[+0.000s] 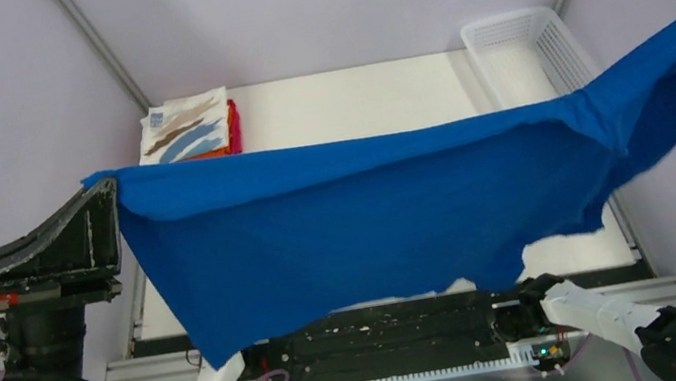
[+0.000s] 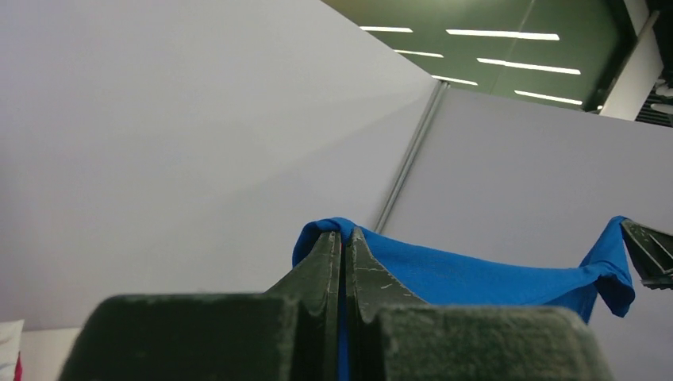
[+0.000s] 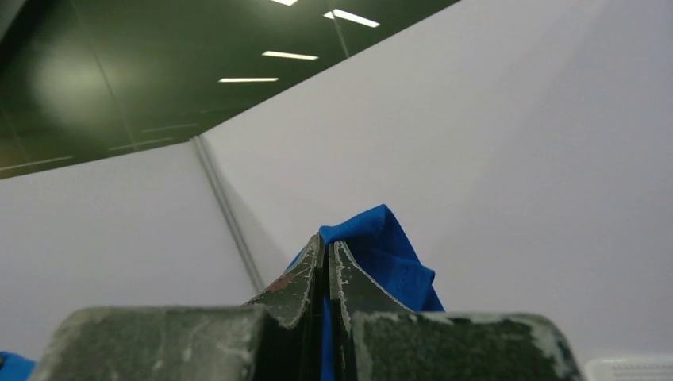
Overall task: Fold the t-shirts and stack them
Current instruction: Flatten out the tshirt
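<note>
I see the blue t-shirt (image 1: 367, 206) stretched in the air above the table (image 1: 350, 98), hanging like a sheet between both arms. My left gripper (image 2: 343, 235) has its jaws pressed together on one upper corner of the cloth. My right gripper (image 3: 326, 244) pinches the opposite corner the same way, high at the right. At the table's far left lies a folded pile (image 1: 230, 132), with a white brush-stroke tee (image 1: 186, 124) on top and orange and magenta edges beneath. A white basket (image 1: 535, 45) sits at the far right corner.

Bright, even light fr ceiling strips (image 2: 501, 33); wrist views' foregrounds soft.
</note>
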